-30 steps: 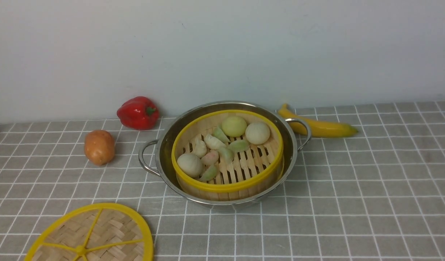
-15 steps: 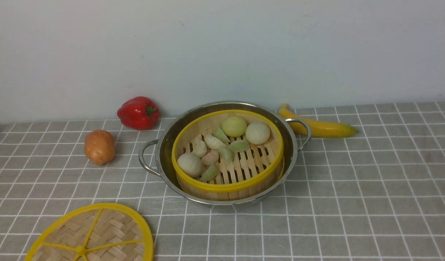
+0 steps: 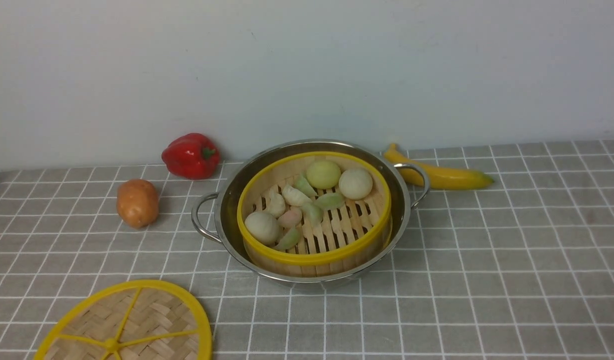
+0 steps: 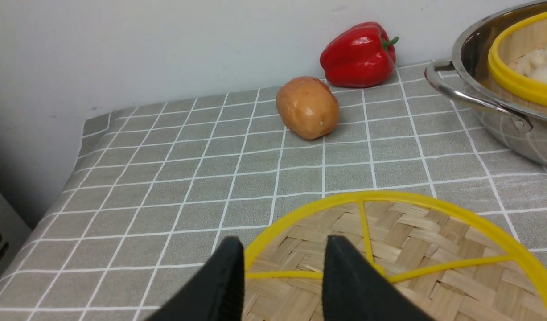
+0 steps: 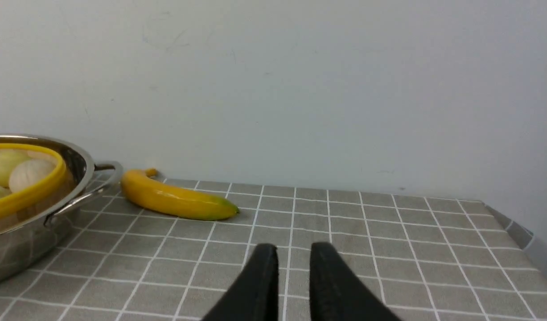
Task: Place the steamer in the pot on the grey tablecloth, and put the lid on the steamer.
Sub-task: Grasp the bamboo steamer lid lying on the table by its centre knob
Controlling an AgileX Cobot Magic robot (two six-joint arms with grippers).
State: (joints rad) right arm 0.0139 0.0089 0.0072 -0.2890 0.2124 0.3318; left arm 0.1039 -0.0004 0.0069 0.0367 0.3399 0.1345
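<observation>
The bamboo steamer point(image 3: 314, 260) with its yellow rim sits inside the steel pot point(image 3: 227, 212) on the grey tablecloth point(image 3: 487, 260); buns and dumplings lie on its slatted floor. The woven lid point(image 3: 136, 325) lies flat on the cloth at the front left, apart from the pot. Neither gripper shows in the front view. In the left wrist view my left gripper point(image 4: 283, 243) is open and empty, hovering over the near edge of the lid point(image 4: 425, 249). In the right wrist view my right gripper point(image 5: 294, 249) is empty, its fingers close together over bare cloth, to the right of the pot point(image 5: 14, 249).
A red pepper point(image 3: 190, 155) and a potato point(image 3: 136, 202) lie left of the pot near the back wall. A banana point(image 3: 442, 175) lies behind the pot's right handle. The cloth's left edge point(image 4: 84, 133) and right edge point(image 5: 514, 227) drop off.
</observation>
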